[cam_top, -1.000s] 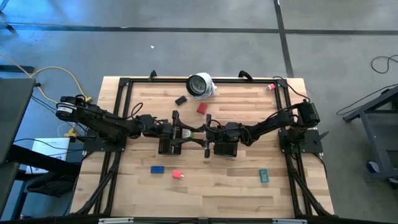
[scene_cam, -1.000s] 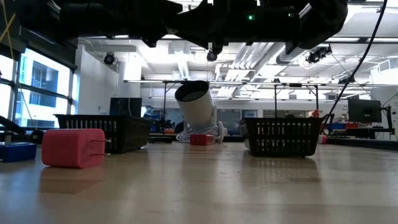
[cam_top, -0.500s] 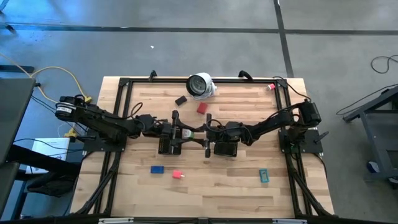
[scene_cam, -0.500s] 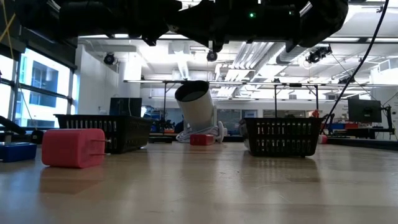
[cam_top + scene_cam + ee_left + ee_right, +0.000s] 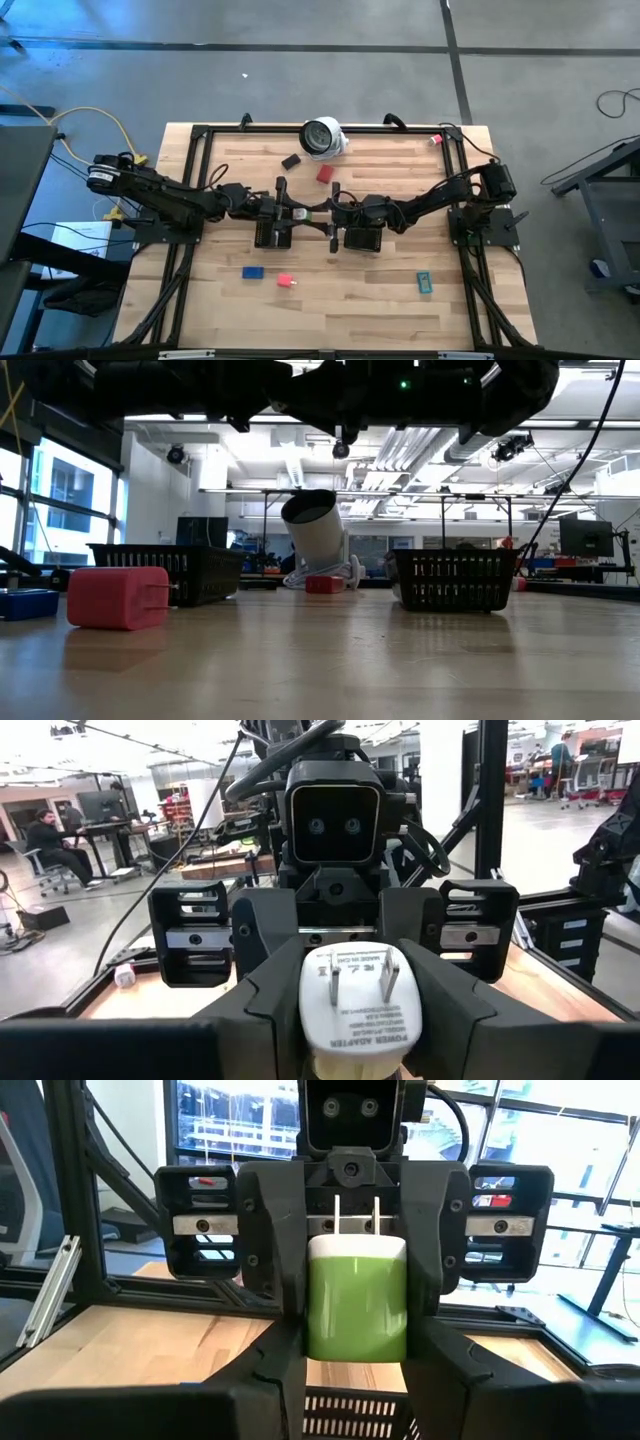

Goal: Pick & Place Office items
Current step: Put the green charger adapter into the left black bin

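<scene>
A plug adapter with a green body and a white pronged end hangs in the air at mid-table, between my two grippers. My left gripper comes at it from the left and is shut on it. My right gripper comes from the right and is also shut on it. The prongs point toward the left arm. Other office items lie flat on the wood: a red piece, a dark brown one, a blue one, a pink one and a teal one. My left gripper pinches the two sides of the adapter's white pronged end between its fingers. The fingers lie level and reach in from the table's left. The adapter is lifted clear, its pronged face toward this arm. My right gripper pinches the sides of the green body between its two fingers. The fingers lie level and reach in from the table's right. The adapter sits level in the hold, clear of the table, with the white end sticking out beyond the fingertips.
Two black mesh trays stand under the grippers, one to the left and one to the right. A white round object with a dark face lies at the far edge. A black frame runs along the table's sides.
</scene>
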{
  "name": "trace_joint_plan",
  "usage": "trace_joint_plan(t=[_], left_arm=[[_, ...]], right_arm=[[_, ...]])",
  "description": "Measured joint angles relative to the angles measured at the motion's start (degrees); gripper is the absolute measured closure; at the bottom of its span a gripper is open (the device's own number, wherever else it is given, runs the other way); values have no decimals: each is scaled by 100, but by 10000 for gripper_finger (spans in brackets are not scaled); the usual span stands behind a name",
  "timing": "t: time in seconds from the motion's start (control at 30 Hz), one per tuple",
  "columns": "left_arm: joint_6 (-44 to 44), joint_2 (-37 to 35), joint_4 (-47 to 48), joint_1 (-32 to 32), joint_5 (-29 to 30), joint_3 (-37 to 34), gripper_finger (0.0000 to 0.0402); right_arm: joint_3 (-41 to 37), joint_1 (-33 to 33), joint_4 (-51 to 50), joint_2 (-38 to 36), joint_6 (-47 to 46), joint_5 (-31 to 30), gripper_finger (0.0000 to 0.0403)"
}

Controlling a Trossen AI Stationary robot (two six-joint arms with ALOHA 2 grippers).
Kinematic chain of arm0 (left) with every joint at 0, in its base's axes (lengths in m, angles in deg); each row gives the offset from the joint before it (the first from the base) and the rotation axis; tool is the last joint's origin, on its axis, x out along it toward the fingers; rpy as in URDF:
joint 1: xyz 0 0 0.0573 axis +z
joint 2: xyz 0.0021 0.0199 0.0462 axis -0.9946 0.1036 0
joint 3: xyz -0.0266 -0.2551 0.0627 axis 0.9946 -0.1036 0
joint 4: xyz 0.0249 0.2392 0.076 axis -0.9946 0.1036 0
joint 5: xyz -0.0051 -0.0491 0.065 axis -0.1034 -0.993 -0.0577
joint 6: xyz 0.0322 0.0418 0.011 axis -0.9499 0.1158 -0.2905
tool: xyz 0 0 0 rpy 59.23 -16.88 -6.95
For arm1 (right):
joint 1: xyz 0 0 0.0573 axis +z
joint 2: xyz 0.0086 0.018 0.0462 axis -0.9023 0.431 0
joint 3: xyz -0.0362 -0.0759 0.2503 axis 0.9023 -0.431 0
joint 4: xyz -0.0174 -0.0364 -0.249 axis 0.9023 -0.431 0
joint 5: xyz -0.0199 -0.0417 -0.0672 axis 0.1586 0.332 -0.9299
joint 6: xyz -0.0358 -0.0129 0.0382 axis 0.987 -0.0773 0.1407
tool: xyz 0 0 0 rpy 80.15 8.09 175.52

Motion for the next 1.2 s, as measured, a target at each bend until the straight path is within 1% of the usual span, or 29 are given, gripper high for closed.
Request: trace_joint_plan(t=[0.23,0.33,0.43,0.5,0.57,0.63,0.73,0.8,1.0,1.13,1.2], left_arm=[[-27,-5,31,0,0,0,274],[-112,-48,66,0,8,-10,274],[-189,-134,136,0,10,-14,274],[-254,-269,273,0,14,-13,274],[-268,-454,568,2,30,-13,274],[-298,-630,846,4,37,-13,274],[-307,-921,1265,1,31,-15,274],[-310,-1120,1695,1,103,-15,274],[-261,-1548,2809,2,483,-11,274],[-76,-1623,3238,12,490,-11,274],[-39,-1619,3417,62,488,-13,274]], right_arm=[[1,0,-1,0,21,2,284],[-1,1,2,-4,44,-26,245],[-2,7,-69,-81,46,-203,196],[-2,7,-242,-221,59,-355,174],[-2,8,-600,-411,57,-537,157],[-2,17,-931,-606,53,-589,147],[8,16,-1353,-934,55,-607,139],[11,23,-1883,-1185,97,-676,138],[1,201,-3571,-1769,33,-1699,140],[1,378,-4531,-2076,-229,-2129,140],[5,470,-4847,-2123,-408,-2367,141]])
